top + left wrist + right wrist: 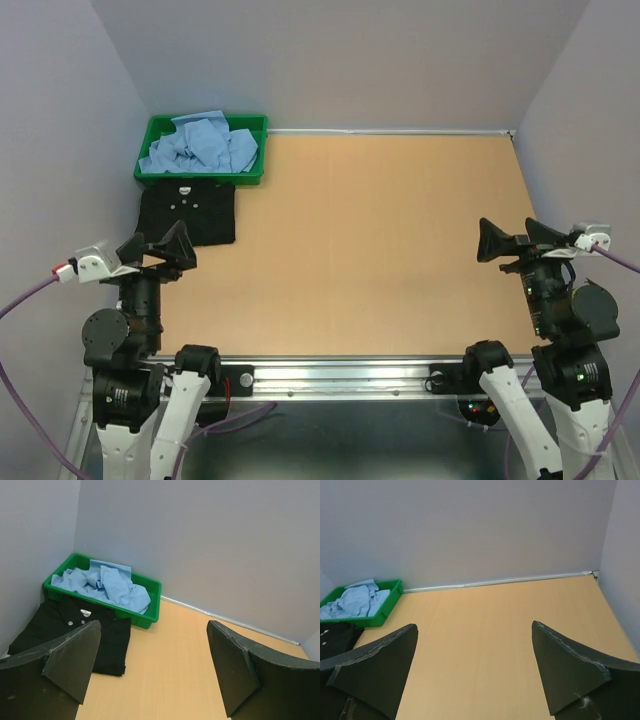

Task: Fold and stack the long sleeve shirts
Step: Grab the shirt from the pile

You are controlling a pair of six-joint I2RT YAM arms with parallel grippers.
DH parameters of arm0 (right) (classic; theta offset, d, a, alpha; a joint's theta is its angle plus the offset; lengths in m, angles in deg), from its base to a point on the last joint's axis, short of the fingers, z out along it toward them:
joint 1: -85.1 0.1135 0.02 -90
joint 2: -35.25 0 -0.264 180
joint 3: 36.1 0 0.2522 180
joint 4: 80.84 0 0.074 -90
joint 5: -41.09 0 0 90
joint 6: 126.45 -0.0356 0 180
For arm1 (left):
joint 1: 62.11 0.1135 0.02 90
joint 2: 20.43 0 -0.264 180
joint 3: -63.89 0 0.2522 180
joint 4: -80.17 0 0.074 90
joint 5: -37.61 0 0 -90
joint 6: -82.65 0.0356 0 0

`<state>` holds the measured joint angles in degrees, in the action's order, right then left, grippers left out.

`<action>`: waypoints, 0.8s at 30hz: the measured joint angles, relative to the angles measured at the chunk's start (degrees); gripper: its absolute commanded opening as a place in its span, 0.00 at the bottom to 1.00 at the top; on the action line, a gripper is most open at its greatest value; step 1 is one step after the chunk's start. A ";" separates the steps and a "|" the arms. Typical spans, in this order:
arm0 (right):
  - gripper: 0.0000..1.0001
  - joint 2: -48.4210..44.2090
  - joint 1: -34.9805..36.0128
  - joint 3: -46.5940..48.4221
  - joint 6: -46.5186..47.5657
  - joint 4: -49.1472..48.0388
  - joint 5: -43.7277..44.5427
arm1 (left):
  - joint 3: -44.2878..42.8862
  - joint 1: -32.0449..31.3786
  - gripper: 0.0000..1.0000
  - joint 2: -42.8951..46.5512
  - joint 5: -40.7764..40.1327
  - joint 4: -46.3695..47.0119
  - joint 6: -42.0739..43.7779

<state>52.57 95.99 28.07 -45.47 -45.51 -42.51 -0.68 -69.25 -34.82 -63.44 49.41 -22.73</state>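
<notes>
The black shirt (187, 214) lies folded into a rectangle on the table, just in front of the green tray; it also shows in the left wrist view (70, 630) and at the left edge of the right wrist view (332, 637). The light blue shirt (203, 146) lies crumpled in the tray, also seen in the left wrist view (102, 584) and the right wrist view (355, 601). My left gripper (160, 247) is open and empty, hovering just near of the black shirt. My right gripper (512, 240) is open and empty at the table's right side.
The green plastic tray (155, 128) stands in the far left corner against the walls. Grey walls close the table on the left, back and right. A metal rail (340, 378) runs along the near edge by the arm bases.
</notes>
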 measured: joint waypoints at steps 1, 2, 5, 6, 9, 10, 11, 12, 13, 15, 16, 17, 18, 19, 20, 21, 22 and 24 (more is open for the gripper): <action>1.00 0.09 0.00 0.00 0.11 0.00 0.00 | 0.00 0.00 0.99 -0.09 0.02 0.00 -0.04; 1.00 0.13 0.00 0.00 0.26 -0.02 0.00 | 0.00 0.00 0.99 -0.20 0.04 0.02 -0.15; 1.00 0.33 0.00 0.00 0.50 0.00 0.00 | 0.11 0.00 0.99 -1.29 0.15 0.07 -0.85; 1.00 0.42 0.00 0.00 0.50 0.00 -0.02 | 0.11 0.00 0.99 -1.68 0.24 0.09 -1.16; 1.00 0.98 0.00 0.00 0.15 0.00 0.04 | 0.20 0.00 0.99 -4.42 0.72 0.39 -2.97; 1.00 1.18 0.00 0.00 0.07 0.00 0.09 | 0.22 0.00 0.99 -5.35 0.98 0.48 -3.63; 1.00 1.46 0.00 -0.04 -0.39 -0.02 0.24 | 0.20 0.00 0.99 -7.06 1.49 0.74 -4.79; 1.00 1.53 0.00 -0.28 -0.74 -0.11 0.24 | 0.20 0.00 0.99 -8.57 1.86 0.92 -5.57; 1.00 1.53 0.02 -0.72 -1.20 -0.13 0.24 | 0.13 0.00 0.99 -10.69 2.36 0.96 -6.58; 1.00 1.51 0.09 -1.70 -1.92 -0.11 0.22 | -0.55 0.00 0.99 -15.74 3.02 0.61 -8.76; 1.00 1.51 0.11 -2.38 -2.58 -0.11 0.13 | -1.31 0.00 0.99 -18.86 3.45 0.48 -9.88; 1.00 1.53 0.11 -2.91 -2.93 0.02 -0.04 | -2.23 0.00 0.99 -22.86 3.96 0.44 -11.04; 1.00 1.57 0.11 -3.39 -3.26 0.09 -0.39 | -3.13 0.00 0.99 -26.36 4.33 0.31 -11.93; 1.00 1.79 0.13 -3.67 -3.43 0.35 -0.76 | -4.83 0.00 0.99 -31.17 4.96 0.35 -12.98; 1.00 2.16 0.22 -3.76 -3.61 0.52 -1.40 | -5.81 0.00 0.99 -33.16 5.18 0.52 -13.49; 1.00 2.64 0.33 -3.76 -3.69 0.48 -1.75 | -8.04 0.00 0.99 -37.94 5.29 0.79 -14.10; 1.00 3.13 0.39 -3.76 -3.85 0.44 -2.32 | -9.57 0.02 0.99 -41.35 5.33 1.38 -14.38; 1.00 4.04 0.44 -3.78 -3.87 0.48 -2.75 | -12.57 0.39 0.99 -48.35 5.40 2.14 -14.80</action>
<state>56.61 96.43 24.29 -49.33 -45.03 -45.27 -13.25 -68.85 -83.17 -58.04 51.56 -37.52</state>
